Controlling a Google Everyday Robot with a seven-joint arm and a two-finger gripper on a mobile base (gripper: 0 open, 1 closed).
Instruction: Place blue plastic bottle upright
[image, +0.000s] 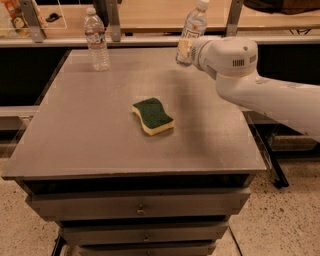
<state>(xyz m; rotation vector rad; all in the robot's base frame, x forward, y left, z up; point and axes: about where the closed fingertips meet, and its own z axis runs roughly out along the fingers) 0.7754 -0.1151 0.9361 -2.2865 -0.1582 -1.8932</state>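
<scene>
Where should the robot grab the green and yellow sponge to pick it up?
Across its narrow middle, coming straight down from above. The sponge lies flat on the table, green side up, and its wavy long sides pinch in there. The gripper is at the table's back right, holding the blue plastic bottle by its lower part.

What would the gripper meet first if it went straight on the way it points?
The gripper, over the far edge of the table holding the blue plastic bottle, points toward the picture's left. It would likely meet the standing clear bottle first, though depth is unclear.
</scene>
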